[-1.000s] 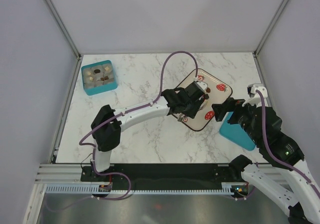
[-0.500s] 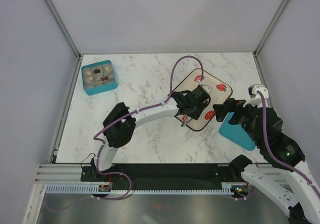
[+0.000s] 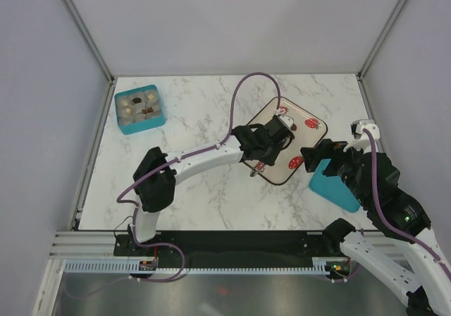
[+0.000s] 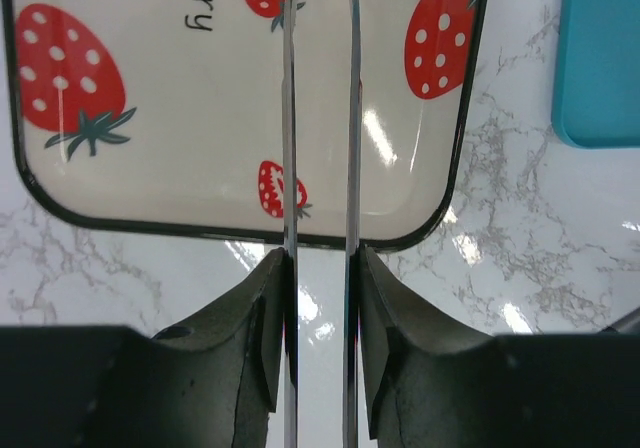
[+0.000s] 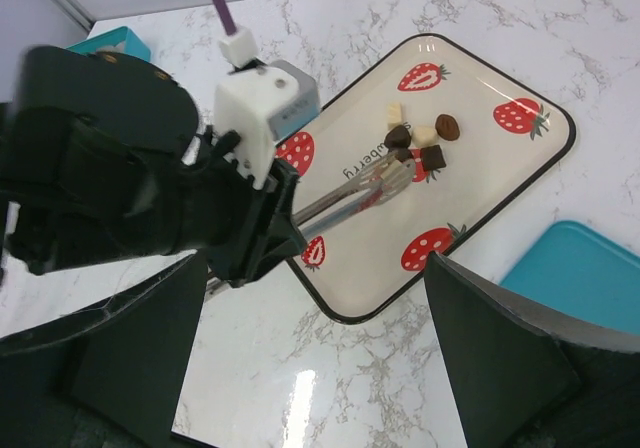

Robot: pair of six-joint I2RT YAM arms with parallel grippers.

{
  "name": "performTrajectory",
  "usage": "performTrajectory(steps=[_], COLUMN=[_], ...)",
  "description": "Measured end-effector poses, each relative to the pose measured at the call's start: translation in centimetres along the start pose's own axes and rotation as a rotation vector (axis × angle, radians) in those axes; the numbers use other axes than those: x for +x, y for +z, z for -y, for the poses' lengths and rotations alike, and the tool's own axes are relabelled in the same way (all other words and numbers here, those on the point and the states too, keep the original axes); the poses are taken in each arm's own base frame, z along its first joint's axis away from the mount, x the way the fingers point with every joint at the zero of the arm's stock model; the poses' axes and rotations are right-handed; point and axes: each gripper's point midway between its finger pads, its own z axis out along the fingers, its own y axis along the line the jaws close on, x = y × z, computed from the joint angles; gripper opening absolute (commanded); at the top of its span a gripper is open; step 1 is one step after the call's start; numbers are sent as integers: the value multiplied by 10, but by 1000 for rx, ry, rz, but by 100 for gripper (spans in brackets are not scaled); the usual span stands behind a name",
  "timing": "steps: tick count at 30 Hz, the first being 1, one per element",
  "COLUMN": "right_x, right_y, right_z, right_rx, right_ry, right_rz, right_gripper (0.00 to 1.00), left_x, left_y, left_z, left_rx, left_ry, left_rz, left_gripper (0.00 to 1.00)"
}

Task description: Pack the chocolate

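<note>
Chocolate [image 5: 447,126]: loose cluster of dark, mid-brown and pale pieces on the strawberry tray [image 5: 470,183], toward its far corner. More pieces sit in the compartments of the teal box [image 3: 141,127] at the far left of the worktop [image 3: 197,111], well apart from both arms.

Tongs [image 5: 350,193] lie across the tray, tips right at the near side of the cluster, next to a dark squarish piece. Blades are close together and near parallel. Cannot tell from any view whether a piece is pinched between them. Left wrist view shows something pale at the very top edge between the blades, too cropped to identify.

Left end effector [image 4: 320,263] is clamped on the tongs' handle end, over the tray's near rim. It stands back from the chocolate and only the tong tips reach it.

Right end effector [image 5: 315,268] has its fingers spread wide and holds nothing. It hovers by the tray's right side above a flat teal piece [image 3: 335,185], facing the cluster but apart from it.
</note>
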Motion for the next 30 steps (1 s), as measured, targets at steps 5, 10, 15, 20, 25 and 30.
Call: performTrajectory(steps=[5,10,15,20,25,30], right_x=[2,6,18,25,16,-23], right_y=[0,3,25,58,87,98], right_z=[-5,-11,-15,-22,-38,-62], right_rx=[-24,-49,-19,29,56,36], right_ry=[11,23,7,-8,13,70], right_rz=[-10,-36,-117,-212,-271,-245], right_gripper=[98,98,98,98,98,98], left_x=[-22,-40,-36,-13,7,16], left_y=[-61,-131,-170,-178,-187,-202], left_z=[-20,-68,-155,-238,-272,-289], left_rx=[-37,-96,-217,-377,-464,-518], left_ry=[-51,-140,-294,-444,-538,-630], left_rz=[77,171,215,177,124,74], left_gripper=[32,33,32,32,32,32])
